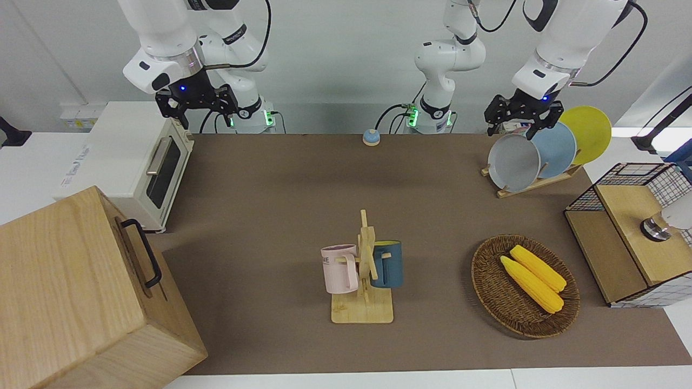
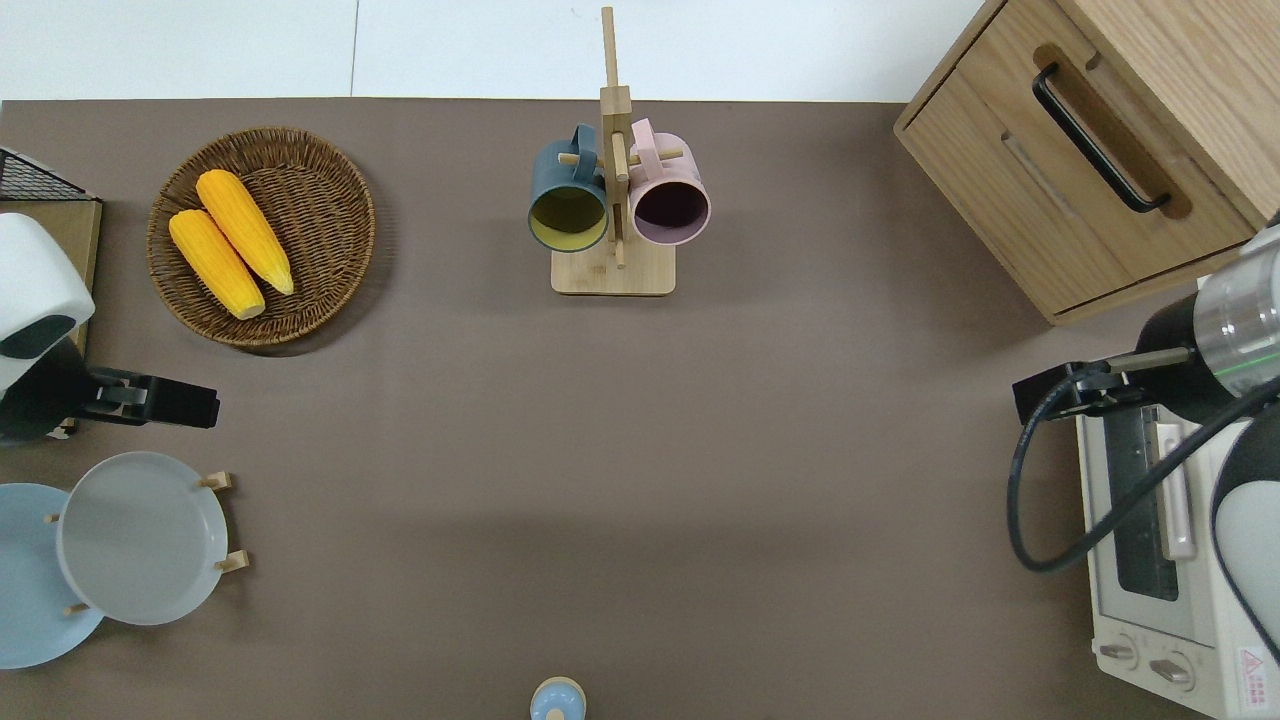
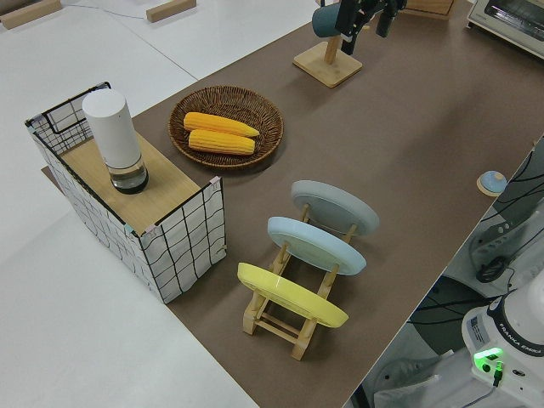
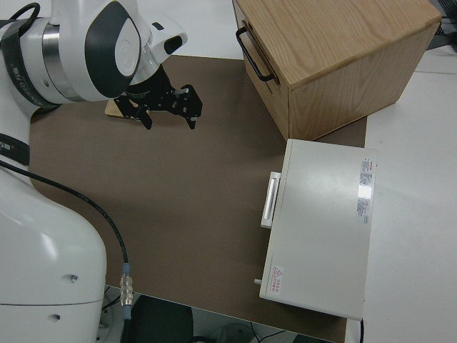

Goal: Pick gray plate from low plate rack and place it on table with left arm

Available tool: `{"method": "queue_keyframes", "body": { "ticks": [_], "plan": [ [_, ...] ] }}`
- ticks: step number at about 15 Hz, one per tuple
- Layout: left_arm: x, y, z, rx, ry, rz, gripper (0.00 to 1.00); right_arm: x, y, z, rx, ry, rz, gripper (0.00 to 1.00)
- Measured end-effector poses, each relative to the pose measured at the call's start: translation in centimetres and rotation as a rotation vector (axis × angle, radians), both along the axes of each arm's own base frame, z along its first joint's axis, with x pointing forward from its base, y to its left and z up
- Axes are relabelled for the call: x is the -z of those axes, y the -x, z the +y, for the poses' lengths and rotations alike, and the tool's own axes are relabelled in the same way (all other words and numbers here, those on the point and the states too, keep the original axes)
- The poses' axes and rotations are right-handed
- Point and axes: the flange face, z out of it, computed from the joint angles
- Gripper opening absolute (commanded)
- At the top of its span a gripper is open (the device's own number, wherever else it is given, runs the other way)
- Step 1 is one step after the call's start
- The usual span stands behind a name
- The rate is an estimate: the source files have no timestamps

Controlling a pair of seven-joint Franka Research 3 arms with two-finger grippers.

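Note:
The gray plate (image 1: 513, 162) leans upright in the low plate rack (image 1: 532, 185) at the left arm's end of the table (image 1: 270, 205), in the slot farthest from the robots. It also shows in the overhead view (image 2: 140, 537) and the left side view (image 3: 334, 208). A light-blue plate (image 1: 558, 148) and a yellow plate (image 1: 590, 132) stand in the slots nearer to the robots. My left gripper (image 1: 520, 123) is open and empty in the air, over the mat between the rack and the basket, apart from the gray plate. My right gripper (image 1: 197, 105) is open, and that arm is parked.
A wicker basket (image 1: 489, 281) with two corn cobs lies farther from the robots than the rack. A wire crate (image 1: 632, 232) stands at the table's end beside it. A mug stand (image 1: 362, 270), a small bell (image 1: 371, 137), a toaster oven (image 1: 130, 156) and a wooden cabinet (image 1: 81, 292) also stand here.

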Motion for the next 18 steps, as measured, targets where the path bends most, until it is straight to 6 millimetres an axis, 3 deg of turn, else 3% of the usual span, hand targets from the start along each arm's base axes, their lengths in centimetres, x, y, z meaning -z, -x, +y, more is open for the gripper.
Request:
{"method": "queue_keyframes", "body": {
  "ticks": [11, 18],
  "plan": [
    [0.4, 0.7, 0.6, -0.013, -0.003, 0.06, 1.0, 0.0, 0.0, 0.0, 0.0, 0.0, 0.0, 0.983],
    [0.0, 3.4, 1.2, -0.031, -0.008, 0.083, 1.0, 0.0, 0.0, 0.0, 0.0, 0.0, 0.0, 0.983]
  ]
}}
